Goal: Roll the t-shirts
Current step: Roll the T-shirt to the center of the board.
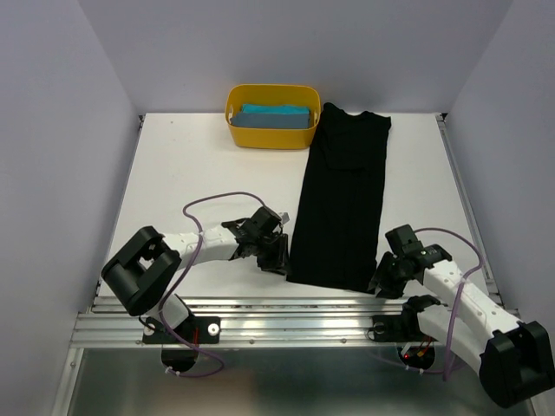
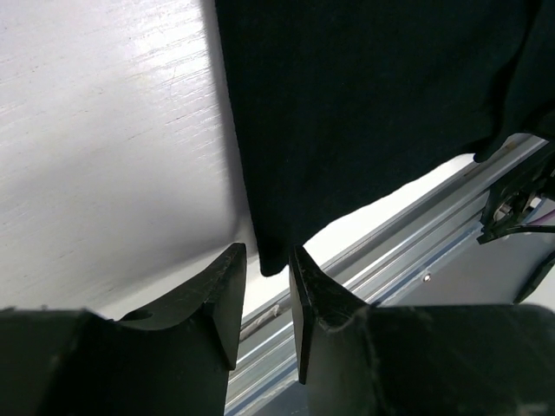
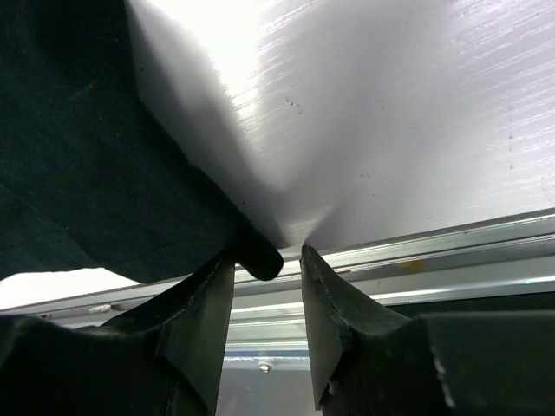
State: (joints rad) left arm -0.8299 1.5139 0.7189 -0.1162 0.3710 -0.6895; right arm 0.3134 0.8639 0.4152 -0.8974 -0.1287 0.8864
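While the teal t-shirt (image 1: 276, 115) lies in the yellow tub (image 1: 232, 117), I start on the black t-shirt (image 1: 342, 199), flat on the table (image 1: 191, 165). The left gripper (image 2: 267, 256) and right gripper (image 3: 267, 256) each straddle a near hem corner, jaws narrow, not yet pinching. Next I should close both evenly, then roll away from me.

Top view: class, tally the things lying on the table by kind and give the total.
T-shirts: 2 (black t-shirt, teal-blue t-shirt)
Tubs: 1 (yellow tub)
Total: 3

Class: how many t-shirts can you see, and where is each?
2. The black t-shirt lies flat on the table; the teal t-shirt sits folded in the yellow tub, possibly hiding others.
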